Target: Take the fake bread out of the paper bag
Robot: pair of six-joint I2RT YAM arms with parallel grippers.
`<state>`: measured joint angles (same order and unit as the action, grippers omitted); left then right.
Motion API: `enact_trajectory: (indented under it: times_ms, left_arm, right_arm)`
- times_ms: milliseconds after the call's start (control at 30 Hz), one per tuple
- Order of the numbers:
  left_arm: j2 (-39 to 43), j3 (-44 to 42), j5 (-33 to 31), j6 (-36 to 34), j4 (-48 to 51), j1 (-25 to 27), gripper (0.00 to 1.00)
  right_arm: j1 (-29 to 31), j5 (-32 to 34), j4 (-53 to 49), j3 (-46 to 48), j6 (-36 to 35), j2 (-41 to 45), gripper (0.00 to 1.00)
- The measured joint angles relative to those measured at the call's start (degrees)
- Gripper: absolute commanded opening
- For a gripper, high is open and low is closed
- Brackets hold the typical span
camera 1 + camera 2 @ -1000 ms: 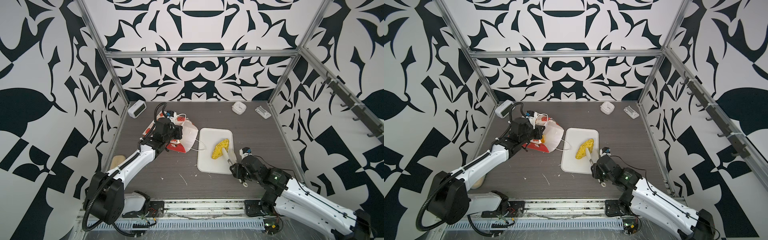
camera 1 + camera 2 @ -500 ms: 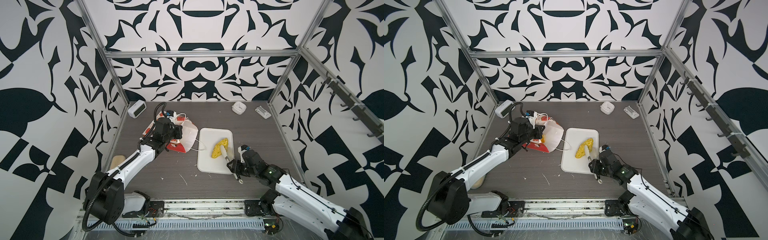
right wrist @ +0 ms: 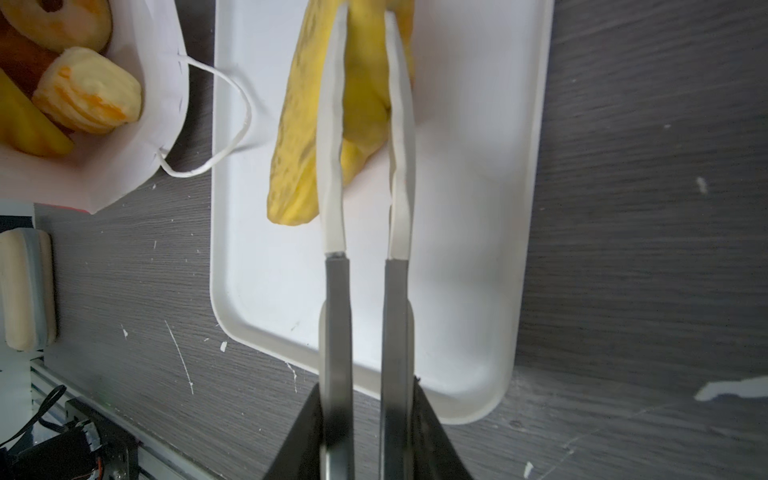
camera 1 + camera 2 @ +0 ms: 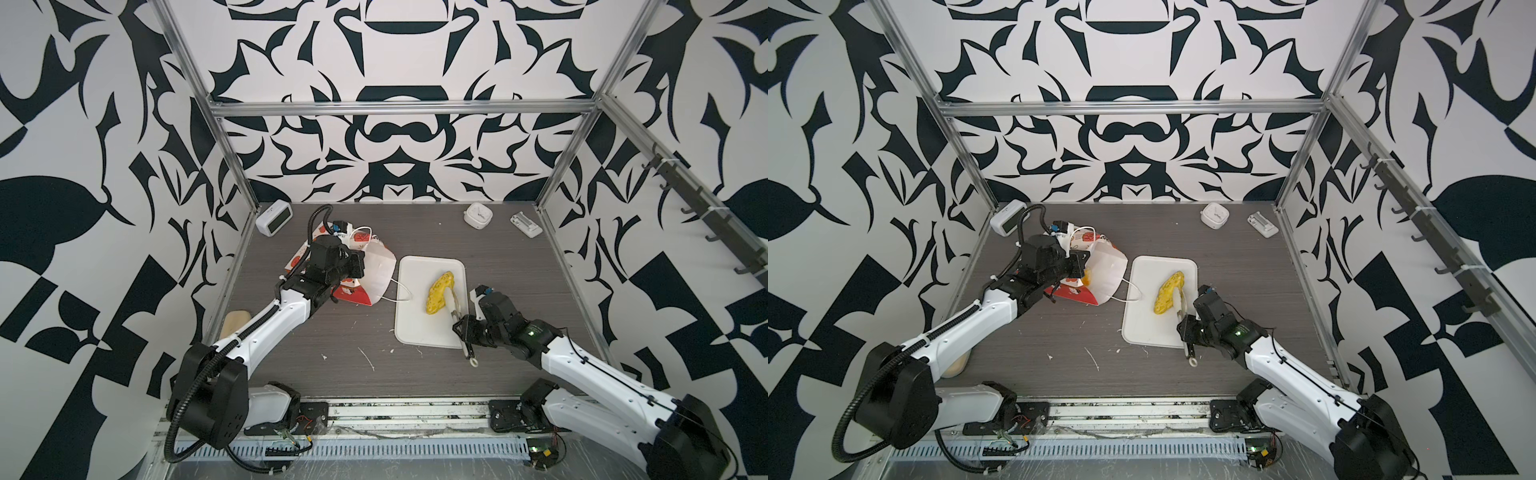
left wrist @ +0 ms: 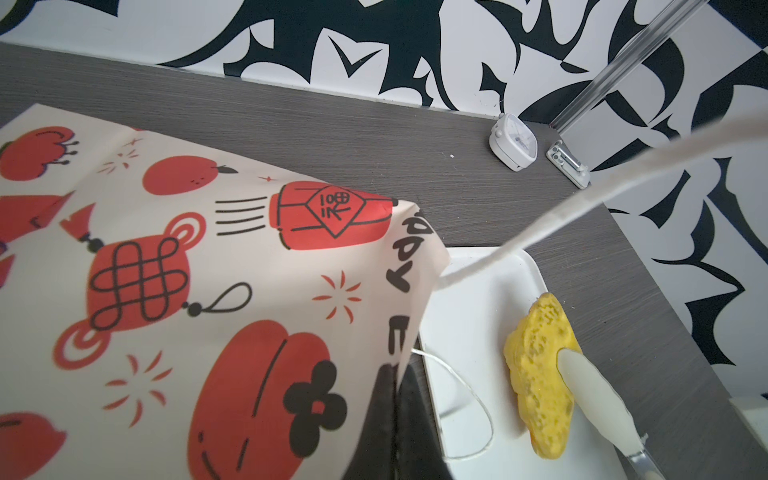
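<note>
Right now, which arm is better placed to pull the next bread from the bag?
Right. The left gripper is shut on the paper bag rim, holding its mouth open. The right gripper holds the tongs over the tray, beside that mouth, where more fake bread shows.

Left fingers [image 5: 411,428] clamped tight; right fingers [image 3: 297,440] pinched close together.

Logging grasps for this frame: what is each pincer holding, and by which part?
Left pincer grips the paper bag by its mouth rim. Right pincer grips the tongs by their metal handles; the tips straddle the croissant.
</note>
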<state>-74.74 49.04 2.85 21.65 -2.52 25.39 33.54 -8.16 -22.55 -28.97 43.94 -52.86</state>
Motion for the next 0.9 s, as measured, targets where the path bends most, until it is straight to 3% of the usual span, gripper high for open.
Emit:
enact_trajectory:
  times_ms: [367, 700, 900]
  left_arm:
    - [-0.3, -0.7, 0.1, 0.2, -1.1, 0.0, 0.03]
    - [-0.2, -0.7, -0.3, -0.3, -1.1, 0.0, 0.03]
    - [1.5, -0.7, -0.8, -0.7, -0.6, 0.0, 0.03]
  right_arm:
    - [-0.3, 3.0, -9.3, -6.9, -5.3, 1.5, 0.11]
    - [-0.3, 15.3, -27.4, -28.1, -19.3, -11.8, 0.09]
    - [4.1, 24.8, -37.1, -39.5, -26.3, -23.3, 0.09]
